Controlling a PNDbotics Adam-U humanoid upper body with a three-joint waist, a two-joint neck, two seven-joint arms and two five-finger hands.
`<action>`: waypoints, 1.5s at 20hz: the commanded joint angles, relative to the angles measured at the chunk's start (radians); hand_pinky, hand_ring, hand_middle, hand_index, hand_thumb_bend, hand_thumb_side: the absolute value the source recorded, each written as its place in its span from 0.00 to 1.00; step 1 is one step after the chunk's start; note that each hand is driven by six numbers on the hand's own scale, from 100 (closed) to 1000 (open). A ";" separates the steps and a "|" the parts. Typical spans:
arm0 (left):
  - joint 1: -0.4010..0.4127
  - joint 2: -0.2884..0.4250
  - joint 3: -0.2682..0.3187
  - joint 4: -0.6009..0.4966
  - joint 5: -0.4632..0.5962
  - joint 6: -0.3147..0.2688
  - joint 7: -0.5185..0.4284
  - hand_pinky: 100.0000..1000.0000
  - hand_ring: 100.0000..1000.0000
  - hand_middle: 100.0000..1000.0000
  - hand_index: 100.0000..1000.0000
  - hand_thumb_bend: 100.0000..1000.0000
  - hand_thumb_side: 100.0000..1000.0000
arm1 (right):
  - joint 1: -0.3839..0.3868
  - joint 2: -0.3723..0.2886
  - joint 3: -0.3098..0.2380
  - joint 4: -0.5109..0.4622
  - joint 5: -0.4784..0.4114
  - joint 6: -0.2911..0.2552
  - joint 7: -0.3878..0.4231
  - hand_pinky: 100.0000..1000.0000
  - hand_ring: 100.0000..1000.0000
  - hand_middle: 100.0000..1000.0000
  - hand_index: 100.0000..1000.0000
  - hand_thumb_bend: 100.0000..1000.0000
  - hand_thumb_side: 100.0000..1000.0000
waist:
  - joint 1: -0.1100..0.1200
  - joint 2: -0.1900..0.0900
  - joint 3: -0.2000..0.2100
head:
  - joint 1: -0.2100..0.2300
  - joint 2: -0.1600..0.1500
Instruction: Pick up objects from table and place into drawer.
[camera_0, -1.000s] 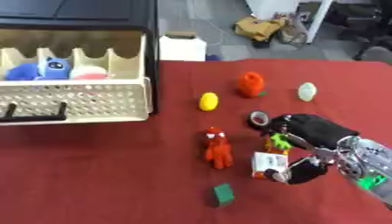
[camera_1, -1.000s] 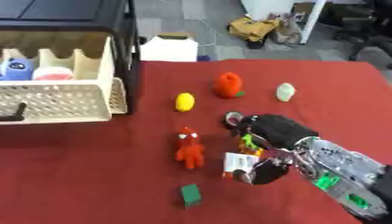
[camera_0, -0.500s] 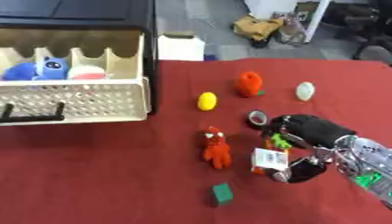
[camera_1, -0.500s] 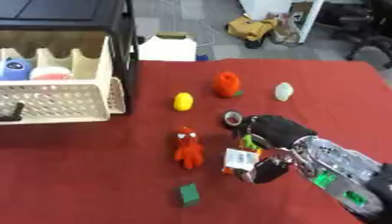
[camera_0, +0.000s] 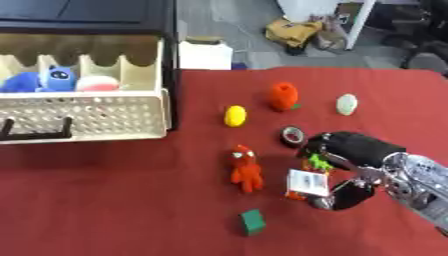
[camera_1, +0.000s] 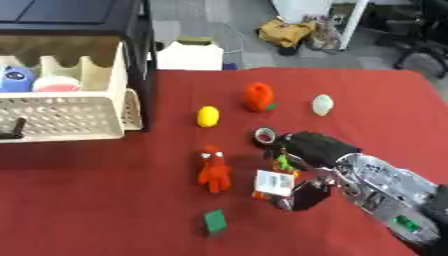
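Observation:
My right hand (camera_0: 357, 150) reaches in from the lower right, its fingers and thumb (camera_0: 352, 195) curled round a small green and orange toy and a small white-and-orange box on the red table. The white perforated drawer (camera_0: 83, 117) stands open at the left; a blue plush (camera_0: 45, 80) and a pink-and-white thing (camera_0: 96, 83) lie inside. On the cloth lie a red figure (camera_0: 246, 169), a yellow lemon-like thing (camera_0: 234, 115), an orange-red toy (camera_0: 283, 96), a pale green egg shape (camera_0: 346, 104), a dark tape roll (camera_0: 292, 135) and a green cube (camera_0: 253, 221). No left hand shows.
A black cabinet (camera_0: 87, 17) sits over the drawer. A white box (camera_0: 206, 54) stands on the floor behind the table's far edge, with clutter farther back. Bare red cloth (camera_0: 105, 200) stretches across the lower left.
My right hand has crept slightly left. The other things lie where they were.

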 joint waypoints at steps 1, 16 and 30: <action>-0.010 0.014 0.006 -0.012 0.001 -0.001 -0.003 0.38 0.25 0.31 0.75 0.00 1.00 | 0.002 -0.030 0.003 -0.016 0.007 -0.007 0.031 0.66 0.77 0.68 0.80 0.36 0.25 | 0.001 -0.018 0.001 | -0.003 0.004; -0.014 0.011 0.005 -0.012 0.004 -0.002 -0.010 0.38 0.25 0.31 0.75 0.00 1.00 | -0.006 0.014 0.046 0.038 0.071 -0.039 0.051 0.67 0.77 0.68 0.79 0.34 0.26 | -0.002 -0.016 0.003 | -0.008 0.005; -0.010 0.014 0.005 -0.012 0.004 -0.002 -0.012 0.38 0.25 0.31 0.75 0.00 1.00 | 0.006 -0.063 -0.057 -0.075 0.011 0.025 -0.047 0.67 0.76 0.66 0.79 0.38 0.33 | -0.004 -0.025 0.001 | 0.003 0.015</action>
